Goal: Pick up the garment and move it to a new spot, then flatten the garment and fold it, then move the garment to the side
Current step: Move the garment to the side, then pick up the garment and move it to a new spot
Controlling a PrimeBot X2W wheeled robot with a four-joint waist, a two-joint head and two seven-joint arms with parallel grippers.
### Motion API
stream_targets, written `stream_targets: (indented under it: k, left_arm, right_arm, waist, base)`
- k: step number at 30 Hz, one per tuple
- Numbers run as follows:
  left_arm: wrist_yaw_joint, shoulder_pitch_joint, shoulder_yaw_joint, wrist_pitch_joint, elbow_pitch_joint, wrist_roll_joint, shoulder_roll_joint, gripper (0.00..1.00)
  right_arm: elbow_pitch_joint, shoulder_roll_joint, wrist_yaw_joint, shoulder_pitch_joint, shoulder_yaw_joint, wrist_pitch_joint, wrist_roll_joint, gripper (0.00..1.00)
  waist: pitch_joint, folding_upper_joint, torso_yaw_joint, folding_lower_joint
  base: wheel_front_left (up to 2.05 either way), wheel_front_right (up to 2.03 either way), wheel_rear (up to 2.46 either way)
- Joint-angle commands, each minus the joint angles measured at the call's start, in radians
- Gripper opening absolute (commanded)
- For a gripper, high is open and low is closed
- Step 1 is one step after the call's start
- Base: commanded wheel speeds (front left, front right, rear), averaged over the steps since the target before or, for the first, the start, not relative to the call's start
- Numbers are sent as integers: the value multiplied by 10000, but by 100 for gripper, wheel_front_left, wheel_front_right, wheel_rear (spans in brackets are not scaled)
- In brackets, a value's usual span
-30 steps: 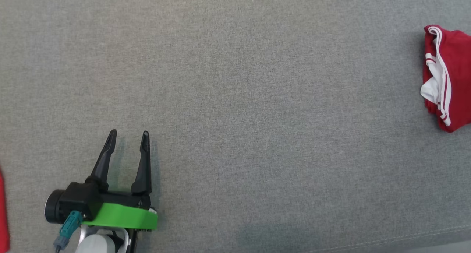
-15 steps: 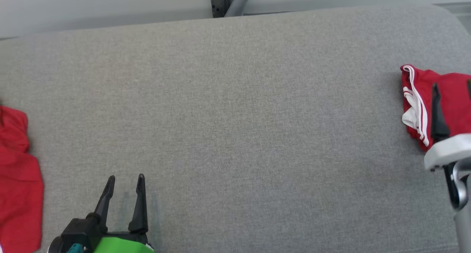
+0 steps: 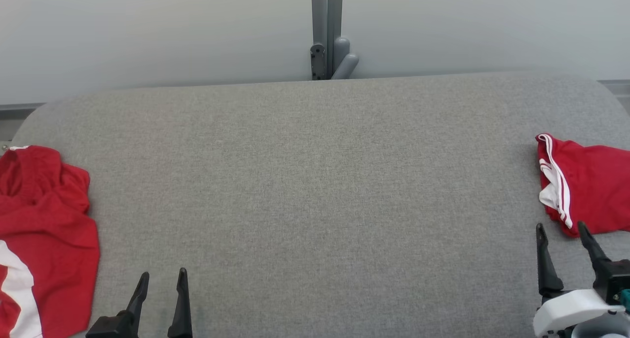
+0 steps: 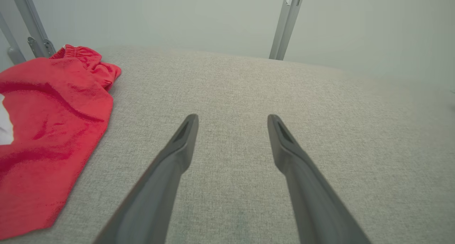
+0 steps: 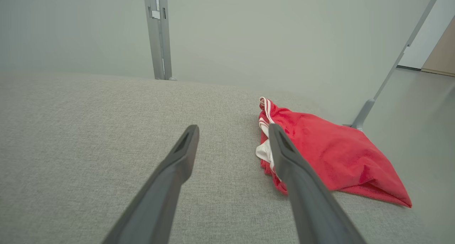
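Note:
A crumpled red garment [image 3: 44,230] with a white patch lies at the left end of the grey cloth-covered table [image 3: 315,190]; in the left wrist view the garment [image 4: 49,130] is left of the fingers. A second red garment [image 3: 590,185] with white stripes lies folded at the right end, and in the right wrist view this garment [image 5: 327,155] sits just right of the fingers. My left gripper [image 3: 163,275] [image 4: 233,118] is open over bare cloth near the front edge. My right gripper [image 3: 561,227] [image 5: 233,127] is open too, empty, just in front of the striped garment.
A pale wall runs behind the table's rounded far edge. A grey metal post [image 3: 325,33] with a bracket stands at the back middle. Another slanted grey post [image 5: 387,77] stands past the right end. Bare grey cloth spans the wide stretch between the two garments.
The head camera has tilted up, bringing the wall, the far edge and the left garment into view. The right gripper has come into view at the lower right. Both grippers stay open.

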Motion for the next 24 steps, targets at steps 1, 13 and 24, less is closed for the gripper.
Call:
stream_targets:
  k: [1, 13, 24]
  left_arm:
    - [17, 83, 106, 0, 105, 35, 19, 100]
    - [119, 256, 238, 0, 313, -183, 21, 100]
    - [64, 208, 245, 0, 250, -135, 20, 100]
  right_arm:
    - [89, 84, -14, 190, 98, -29, -46, 100]
    - [324, 410, -14, 425, 605, -31, 105, 100]
    - [285, 481, -14, 504, 592, -31, 126, 100]
  waist:
    - [-282, 40, 87, 0]
    - [-487, 40, 123, 0]
    - [-444, 40, 199, 0]
  base:
    - [0, 0, 0]
    - [0, 0, 0]
    - [0, 0, 0]
